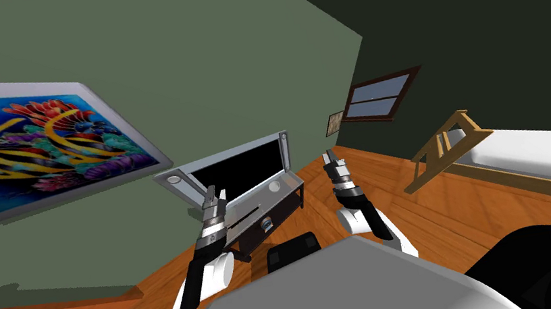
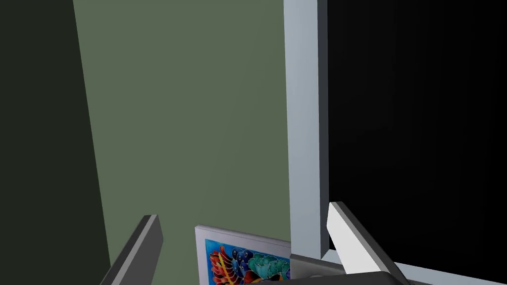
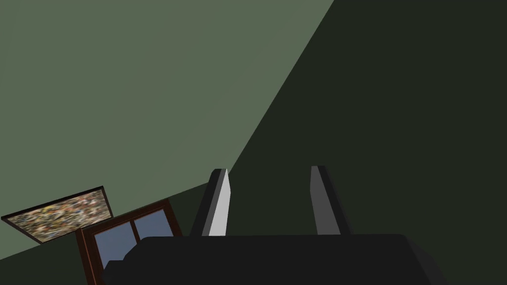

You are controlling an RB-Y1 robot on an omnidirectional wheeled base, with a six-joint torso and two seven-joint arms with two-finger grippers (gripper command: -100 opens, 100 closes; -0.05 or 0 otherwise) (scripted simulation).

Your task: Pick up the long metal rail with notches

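Holding my left gripper [image 1: 214,193] up in front of the television [image 1: 240,176], I have its fingers apart, with nothing between them. They point at the wall [image 2: 188,123] and at the screen's grey frame, not downward.

And the other hand?

My right gripper [image 1: 329,157] is raised too, fingers apart and empty, just beside the right end of the TV stand [image 1: 290,184].

So where is the rail [image 1: 244,220]?

On the grey top of the stand I see a thin dark strip. I judge it is the rail, though it is too thin for me to see notches. It lies below my left gripper, a little toward the middle of the stand and close to my left forearm.

How does it run?

Its long axis goes along the stand, parallel to the lower edge of the screen.

Which arm, then?

The left one is clearly nearer. I think it must turn the wrist down and come from above. The fingers should close across the narrow width, near the middle of the strip, so that it does not tip when lifted.
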